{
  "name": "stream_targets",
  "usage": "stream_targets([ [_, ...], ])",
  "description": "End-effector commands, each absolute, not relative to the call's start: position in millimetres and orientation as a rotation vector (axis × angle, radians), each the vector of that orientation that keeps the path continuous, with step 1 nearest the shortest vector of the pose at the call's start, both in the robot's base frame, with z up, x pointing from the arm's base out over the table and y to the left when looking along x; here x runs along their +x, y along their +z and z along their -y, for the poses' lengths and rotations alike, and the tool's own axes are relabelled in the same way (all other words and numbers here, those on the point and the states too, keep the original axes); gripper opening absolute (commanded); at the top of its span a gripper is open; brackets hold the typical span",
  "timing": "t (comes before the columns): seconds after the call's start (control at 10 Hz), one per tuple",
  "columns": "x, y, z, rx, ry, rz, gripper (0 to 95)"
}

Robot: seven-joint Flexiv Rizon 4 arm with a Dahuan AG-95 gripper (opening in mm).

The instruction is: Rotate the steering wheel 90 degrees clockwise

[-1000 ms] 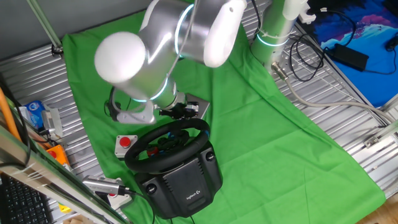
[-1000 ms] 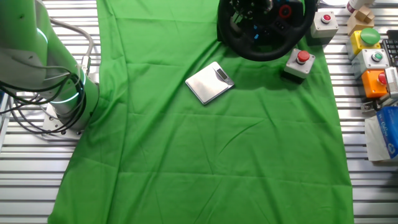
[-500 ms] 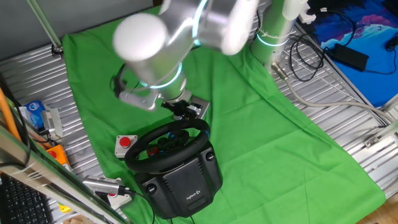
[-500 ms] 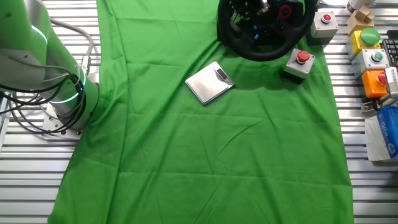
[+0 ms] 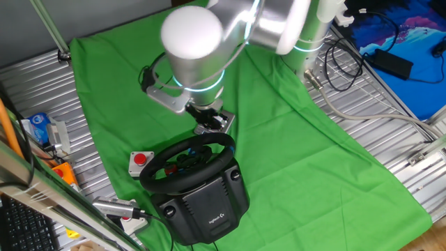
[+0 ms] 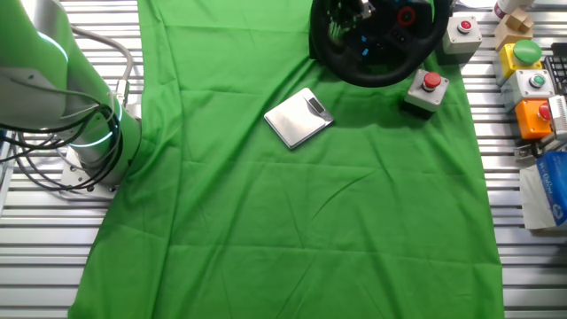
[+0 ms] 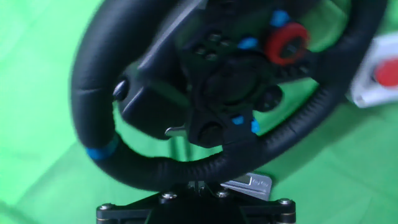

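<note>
The arm has swung right; tool (image 5: 209,130) near steering wheel (image 5: 187,162), jaws closed.

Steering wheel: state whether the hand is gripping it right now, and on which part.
It cannot be told. The hand sits at the steering wheel rim's lower arc in the hand view, but the picture is blurred and does not show whether its fingers hold the rim.

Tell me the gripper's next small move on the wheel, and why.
Probably pull back off the wheel. The hand view shows the steering wheel already tilted, its blue rim mark at lower left, and the gripper sits at the rim's far edge; whether it is gripping it cannot be told.
</note>
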State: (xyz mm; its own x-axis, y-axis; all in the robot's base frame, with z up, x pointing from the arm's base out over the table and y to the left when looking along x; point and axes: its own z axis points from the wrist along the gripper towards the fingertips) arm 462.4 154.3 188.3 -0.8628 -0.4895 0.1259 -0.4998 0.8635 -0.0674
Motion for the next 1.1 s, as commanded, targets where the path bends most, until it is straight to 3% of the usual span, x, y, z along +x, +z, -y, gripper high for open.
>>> stream_targets([
  [0.1, 471.9, 174.0, -115.0, 1.124, 0.168, 2.734, 0.0],
  [0.5, 488.6, 139.4, -55.0, 1.28, 0.179, 2.696, 0.0],
  [1.1, 508.0, 130.5, -17.9, 1.419, 0.134, 2.638, 0.0],
])
